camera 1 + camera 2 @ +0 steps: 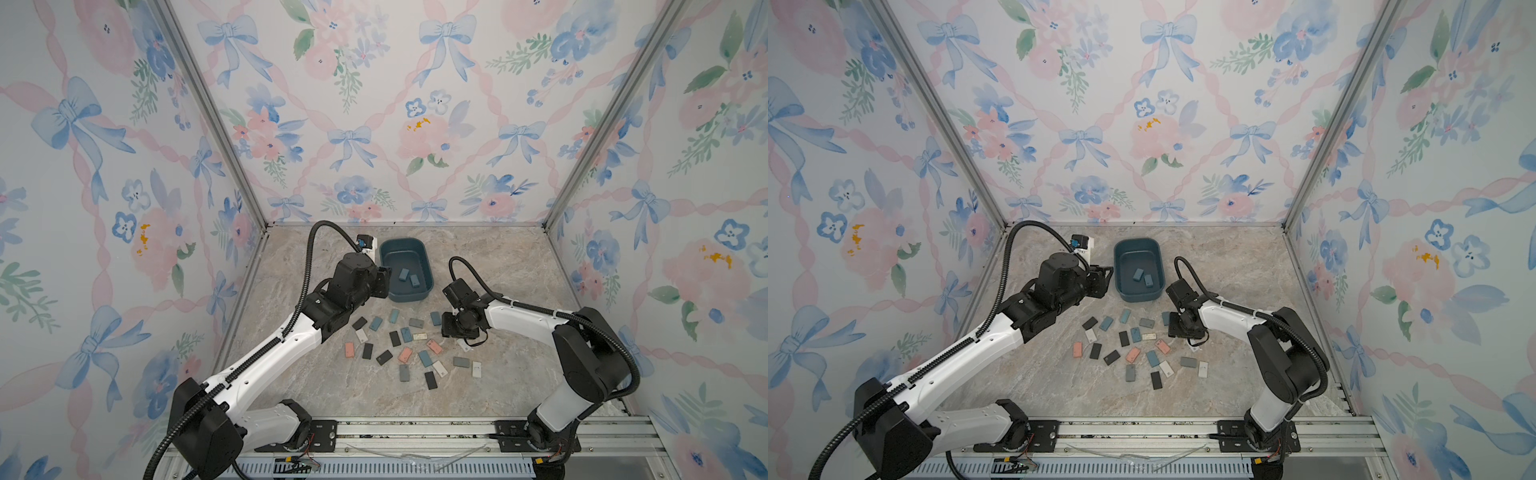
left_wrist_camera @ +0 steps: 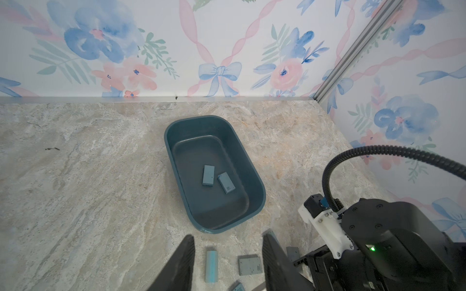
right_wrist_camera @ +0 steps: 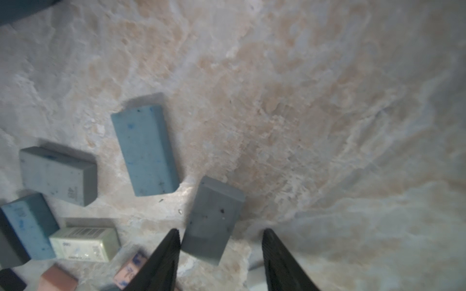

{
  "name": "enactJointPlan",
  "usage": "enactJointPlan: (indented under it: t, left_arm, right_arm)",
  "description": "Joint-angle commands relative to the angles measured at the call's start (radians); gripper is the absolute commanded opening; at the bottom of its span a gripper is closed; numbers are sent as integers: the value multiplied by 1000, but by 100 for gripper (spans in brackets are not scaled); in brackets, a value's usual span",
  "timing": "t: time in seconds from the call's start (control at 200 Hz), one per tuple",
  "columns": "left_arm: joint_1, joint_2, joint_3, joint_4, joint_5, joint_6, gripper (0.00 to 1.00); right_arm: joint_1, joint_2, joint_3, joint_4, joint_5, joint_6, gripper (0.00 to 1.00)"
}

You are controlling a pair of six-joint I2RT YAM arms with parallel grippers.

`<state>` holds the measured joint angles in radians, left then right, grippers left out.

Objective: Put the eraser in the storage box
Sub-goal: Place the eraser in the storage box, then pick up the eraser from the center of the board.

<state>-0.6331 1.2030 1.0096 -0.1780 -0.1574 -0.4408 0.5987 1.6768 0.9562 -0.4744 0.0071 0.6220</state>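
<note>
Right wrist: eraser (image 3: 213,216) between hand's (image 3: 220,235) fingers (image 3: 165,262)

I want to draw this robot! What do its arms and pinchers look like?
The left arm and right arm have white shells with chunky black joints. A ribbed black cable loops along each. The left gripper and right gripper each have two black, pointed fingers, finely ridged.
</note>
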Motion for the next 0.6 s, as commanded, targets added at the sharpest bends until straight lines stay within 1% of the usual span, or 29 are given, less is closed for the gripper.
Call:
enactJointPlan:
  t: [0.0,0.18,0.435,0.595]
  left_arm:
    - [-4,-34,-41,45,-11,-38,46]
    - [-4,-53,-59,42,-24,-32,46]
    - [-4,-54,-69,42,-33,-22,46]
    - [-4,-57,-78,42,-34,-17,46]
  right_arm:
    - [10,42,18,-9,30,33,54]
    - [16,79,49,-16,40,43,54]
    - [54,137,110,-108,103,42,48]
    - [67,141,109,-136,120,58,48]
